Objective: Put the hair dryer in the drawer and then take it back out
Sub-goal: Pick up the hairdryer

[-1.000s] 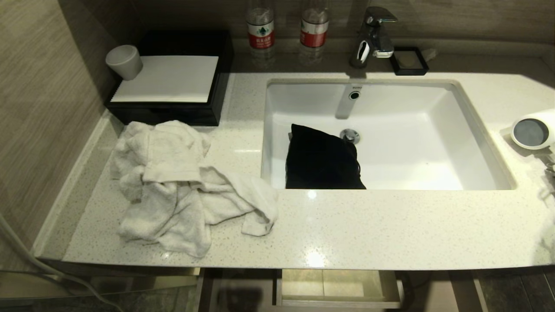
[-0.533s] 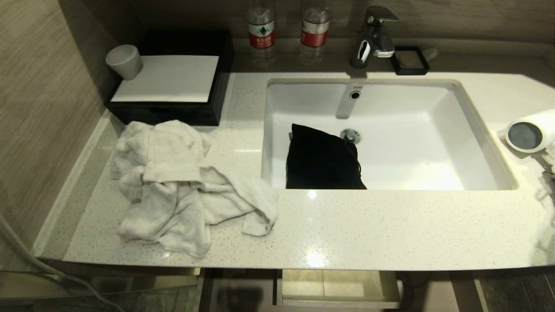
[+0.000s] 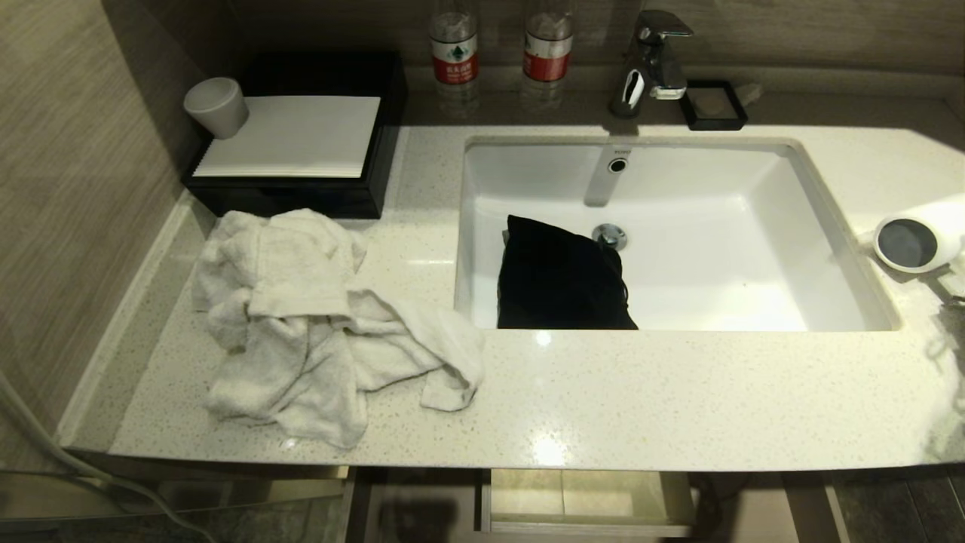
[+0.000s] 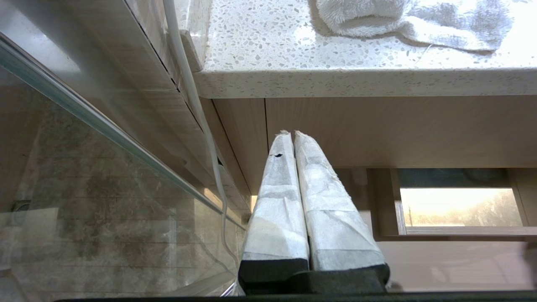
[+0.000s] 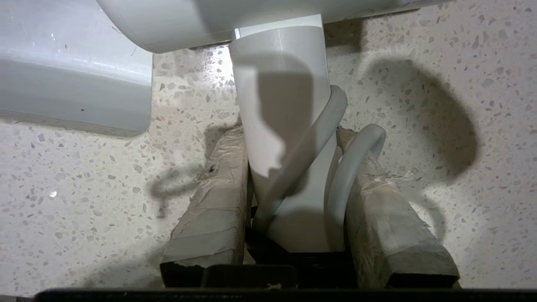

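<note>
Hair dryer [image 3: 916, 241]: at the right edge of the surface [image 3: 603, 392], just right of the sink [image 3: 829, 226], dark round end face turned toward the basin; only its barrel end shows in the head view.
Drawer [image 3: 588, 501]: open below the front edge of the surface, near the middle, well apart from the hair dryer.
Right end effector [image 5: 293, 184]: narrowed onto the hair dryer's handle, one padded finger on each side, with the cord [image 5: 310, 147] looped across the handle and caught between handle and finger.
Left end effector [image 4: 298, 138]: fingers pressed together, holding nothing, parked low beside the cabinet under the front-left corner of the surface.
Risk, cord: I judge the trapped loop could make the hold uneven, so the smooth handle may twist or slip once carried.
Risk, barrel: the heavy head hangs beyond the fingers; a swing over the front edge could tip it against the surface or the drawer front.
Risk, snag: loose cord may drag on the right edge or catch the drawer wall going in.
Risk, pouch [image 3: 562, 275]: lies in the sink, away from the likely path; little danger.
Head view: the drawer, sink, towel [image 3: 317, 324] and the route between.
Right wrist view only: the grip itself and the cord's loop.
Left wrist view only: the idle arm's place.
</note>
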Available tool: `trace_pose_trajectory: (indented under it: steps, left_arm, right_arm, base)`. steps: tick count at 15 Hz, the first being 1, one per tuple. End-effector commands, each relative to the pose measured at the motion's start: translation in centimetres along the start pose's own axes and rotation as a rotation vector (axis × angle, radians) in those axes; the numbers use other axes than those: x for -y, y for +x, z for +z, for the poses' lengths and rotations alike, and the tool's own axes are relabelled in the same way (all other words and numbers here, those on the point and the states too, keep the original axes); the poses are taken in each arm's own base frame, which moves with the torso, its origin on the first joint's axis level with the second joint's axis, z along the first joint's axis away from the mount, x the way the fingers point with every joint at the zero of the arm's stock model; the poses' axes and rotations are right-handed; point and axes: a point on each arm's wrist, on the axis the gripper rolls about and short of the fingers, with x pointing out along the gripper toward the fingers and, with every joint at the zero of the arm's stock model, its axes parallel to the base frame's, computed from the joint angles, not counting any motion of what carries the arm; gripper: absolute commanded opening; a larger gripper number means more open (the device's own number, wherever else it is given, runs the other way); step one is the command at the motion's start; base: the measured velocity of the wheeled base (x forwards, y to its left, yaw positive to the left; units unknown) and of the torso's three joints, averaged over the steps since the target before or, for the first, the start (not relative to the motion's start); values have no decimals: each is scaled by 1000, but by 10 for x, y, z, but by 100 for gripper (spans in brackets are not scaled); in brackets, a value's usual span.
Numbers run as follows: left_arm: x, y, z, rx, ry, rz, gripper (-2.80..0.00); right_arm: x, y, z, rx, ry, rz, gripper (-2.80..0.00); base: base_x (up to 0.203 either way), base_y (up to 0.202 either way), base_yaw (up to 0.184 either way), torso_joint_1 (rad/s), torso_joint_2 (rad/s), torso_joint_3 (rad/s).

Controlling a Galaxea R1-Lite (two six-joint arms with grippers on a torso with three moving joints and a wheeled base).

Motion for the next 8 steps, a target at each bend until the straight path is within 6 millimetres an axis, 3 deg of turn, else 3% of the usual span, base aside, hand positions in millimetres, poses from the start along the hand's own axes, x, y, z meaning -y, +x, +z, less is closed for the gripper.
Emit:
trace_pose_trajectory:
  steps: [1, 8]
  left_arm:
    - [0, 0, 0, 0, 0, 0, -280]
    - [0, 0, 0, -1, 0, 0, -280]
  right_arm:
    - [-10, -14, 0, 8, -9, -4, -280]
    - [-25, -10, -24, -61, -31, 27, -280]
  base:
    - [0, 0, 0, 0, 0, 0]
    - [0, 0, 0, 0, 0, 0]
